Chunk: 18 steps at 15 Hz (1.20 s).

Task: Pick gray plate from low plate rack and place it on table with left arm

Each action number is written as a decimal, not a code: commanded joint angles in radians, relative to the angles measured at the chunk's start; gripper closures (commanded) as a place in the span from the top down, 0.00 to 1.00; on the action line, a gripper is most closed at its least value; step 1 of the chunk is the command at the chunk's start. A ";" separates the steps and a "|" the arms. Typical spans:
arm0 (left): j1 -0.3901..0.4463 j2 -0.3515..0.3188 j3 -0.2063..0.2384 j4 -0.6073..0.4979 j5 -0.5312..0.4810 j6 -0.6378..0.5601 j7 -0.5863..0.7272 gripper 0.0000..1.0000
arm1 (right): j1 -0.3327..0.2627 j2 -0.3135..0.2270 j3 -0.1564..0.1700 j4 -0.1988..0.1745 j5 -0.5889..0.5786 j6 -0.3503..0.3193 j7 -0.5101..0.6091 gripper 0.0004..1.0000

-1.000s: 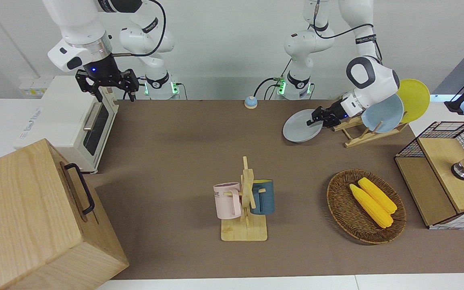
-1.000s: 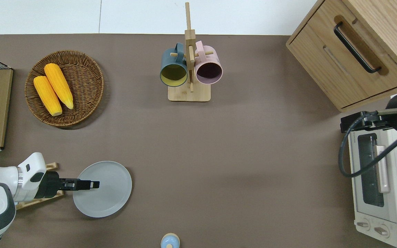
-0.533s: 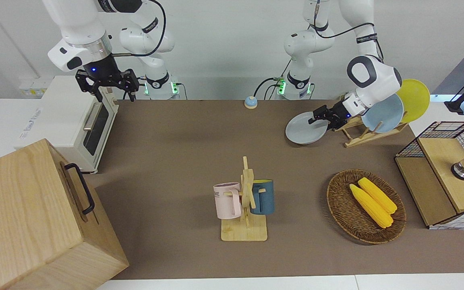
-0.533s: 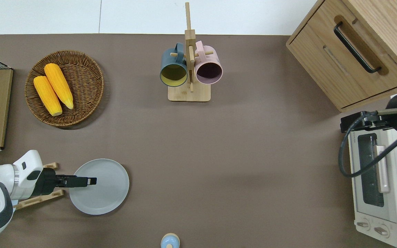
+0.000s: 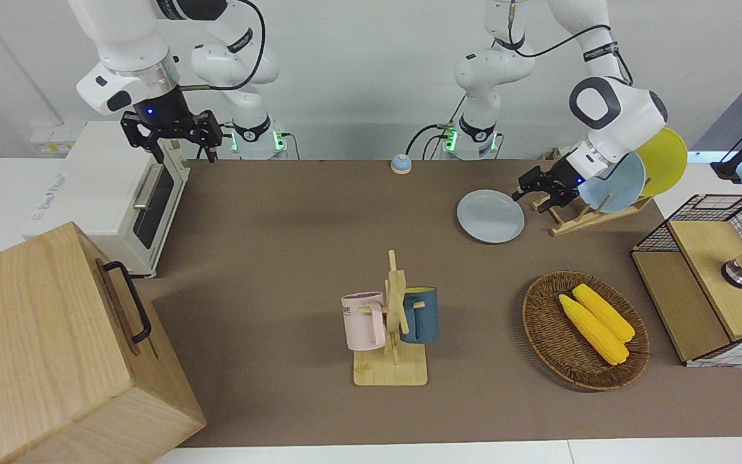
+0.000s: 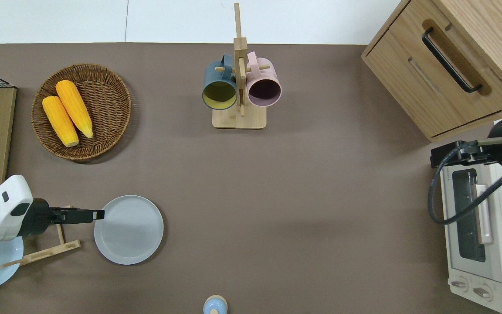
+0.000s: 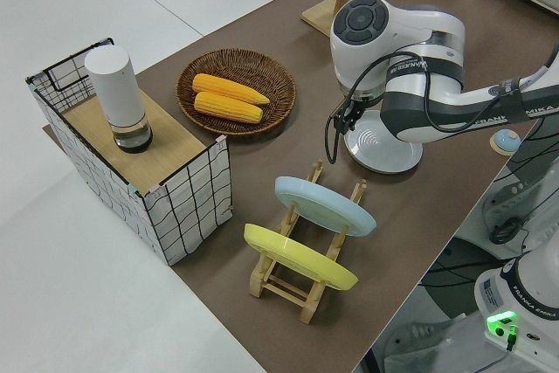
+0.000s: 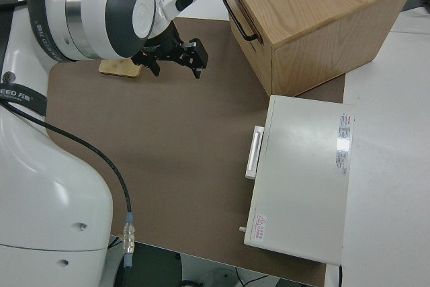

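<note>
The gray plate (image 5: 491,216) lies flat on the brown table (image 6: 299,196), beside the low plate rack (image 5: 577,216) toward the table's middle; it also shows in the overhead view (image 6: 128,229). My left gripper (image 6: 100,214) is open and empty, just off the plate's rim on the rack's side, over the gap between plate and rack. In the front view the left gripper (image 5: 521,189) hangs a little above the table. The rack (image 7: 301,281) holds a light blue plate (image 7: 325,205) and a yellow plate (image 7: 297,255). My right arm is parked, its gripper (image 5: 171,138) open.
A wicker basket (image 6: 103,126) with two corn cobs stands farther from the robots than the plate. A mug stand (image 6: 239,120) holds two mugs mid-table. A wire crate (image 5: 706,283), wooden drawer box (image 5: 55,348), white toaster oven (image 5: 113,193) and small blue bell (image 5: 400,164) stand around.
The left gripper lowered the tilted gray plate flat onto the table, let go of it, and pulled back toward the rack. The right arm has not moved.
</note>
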 commanded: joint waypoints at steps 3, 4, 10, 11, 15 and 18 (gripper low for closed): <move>0.008 -0.011 -0.005 0.165 0.140 -0.158 -0.163 1.00 | 0.007 0.000 -0.006 0.006 0.003 -0.002 0.004 0.98; 0.010 -0.012 -0.005 0.206 0.172 -0.200 -0.189 1.00 | 0.007 0.000 -0.006 0.006 0.003 -0.001 0.004 0.98; 0.015 -0.014 -0.002 0.435 0.280 -0.412 -0.311 1.00 | 0.007 0.000 -0.006 0.006 0.003 -0.002 0.004 0.98; 0.015 -0.021 -0.002 0.453 0.297 -0.441 -0.323 1.00 | 0.007 0.000 -0.006 0.006 0.003 -0.002 0.004 0.98; 0.008 -0.041 -0.011 0.539 0.361 -0.508 -0.389 1.00 | 0.007 0.000 -0.006 0.006 0.003 -0.002 0.004 0.98; -0.005 -0.035 -0.016 0.634 0.419 -0.574 -0.452 1.00 | 0.007 0.000 -0.006 0.006 0.003 -0.001 0.002 0.98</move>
